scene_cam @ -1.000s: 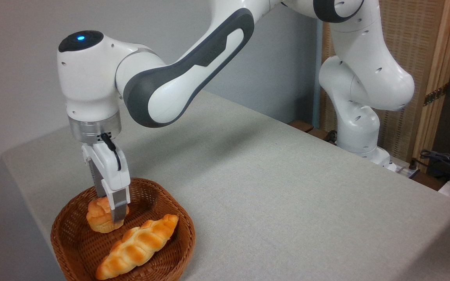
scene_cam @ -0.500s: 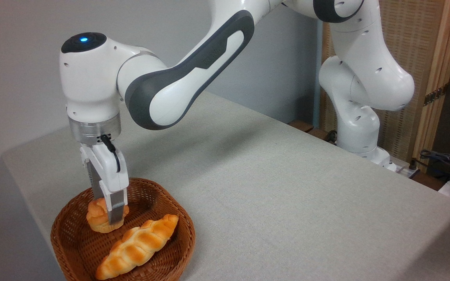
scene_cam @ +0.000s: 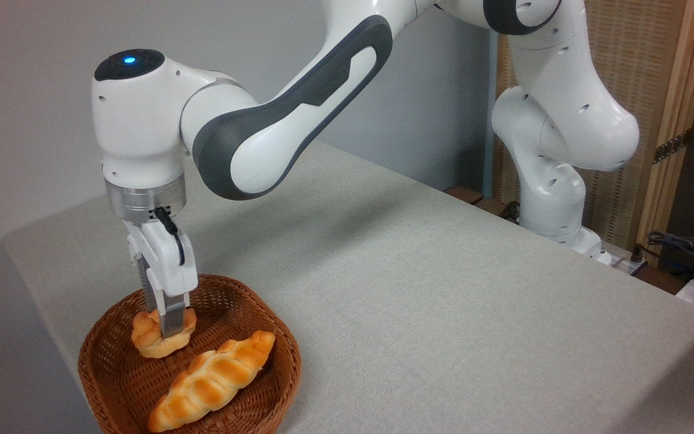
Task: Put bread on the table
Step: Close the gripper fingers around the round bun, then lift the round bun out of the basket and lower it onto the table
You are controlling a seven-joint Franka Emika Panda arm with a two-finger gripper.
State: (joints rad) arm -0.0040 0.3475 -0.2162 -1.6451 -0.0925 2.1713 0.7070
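Your gripper (scene_cam: 166,328) has clamped the bread (scene_cam: 161,334) (squashed flatter than a moment ago) and has yet to lift it from the basket (scene_cam: 262,395); the table (scene_cam: 443,301) comes next.

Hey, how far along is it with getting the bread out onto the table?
Done: the gripper is down in the wicker basket and closed on the bread. In hand: the bun looks squeezed and slightly tilted, barely raised if at all. Left: lift it clear of the rim, carry it over and set it on the table. The braided loaf lies untouched.
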